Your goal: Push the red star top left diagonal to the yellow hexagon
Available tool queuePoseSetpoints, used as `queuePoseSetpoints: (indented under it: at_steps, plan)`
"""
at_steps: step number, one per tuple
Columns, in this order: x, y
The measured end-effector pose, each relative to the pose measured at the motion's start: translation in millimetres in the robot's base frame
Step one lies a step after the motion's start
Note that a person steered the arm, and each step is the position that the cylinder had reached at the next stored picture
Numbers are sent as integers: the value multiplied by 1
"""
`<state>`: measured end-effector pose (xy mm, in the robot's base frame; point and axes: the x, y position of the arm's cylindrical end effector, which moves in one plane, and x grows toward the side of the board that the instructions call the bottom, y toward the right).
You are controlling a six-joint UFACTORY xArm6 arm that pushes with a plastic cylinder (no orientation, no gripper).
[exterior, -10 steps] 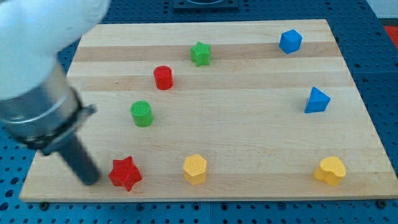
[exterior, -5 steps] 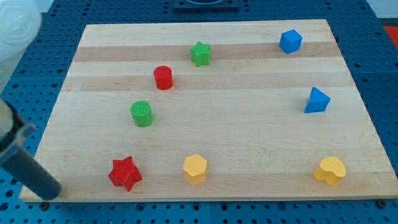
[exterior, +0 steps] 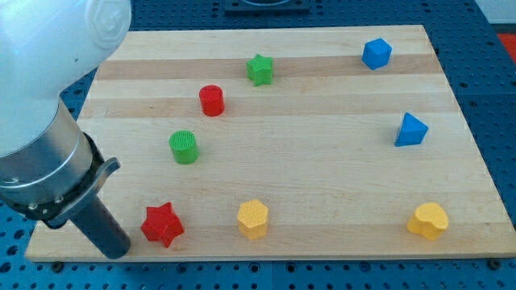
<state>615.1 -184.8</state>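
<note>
Back from board's edge, my tip [exterior: 118,251] now near red star [exterior: 162,225], left of yellow hexagon [exterior: 253,219].

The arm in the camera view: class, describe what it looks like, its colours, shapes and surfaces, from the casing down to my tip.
At the view's left, the arm has a smooth, glossy white rounded casing. Below it sits a grey metallic cylindrical collar with a small dark bracket jutting from its edge. From that a straight, matte black rod runs down to my tip. No cables, markings or pincer are visible.

Glossy white arm shell — brushed grey metal collar, small black bracket — dark matte rod.
</note>
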Motion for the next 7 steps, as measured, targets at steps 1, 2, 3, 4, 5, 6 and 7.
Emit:
queuePoseSetpoints:
  at_steps: [1,2,3,4,5,6,7]
  plan:
    - [-32,26]
    - [-33,26]
    - [-34,13]
    - [-33,-7]
    - [1,-7]
    - [3,-2]
    - [3,15]
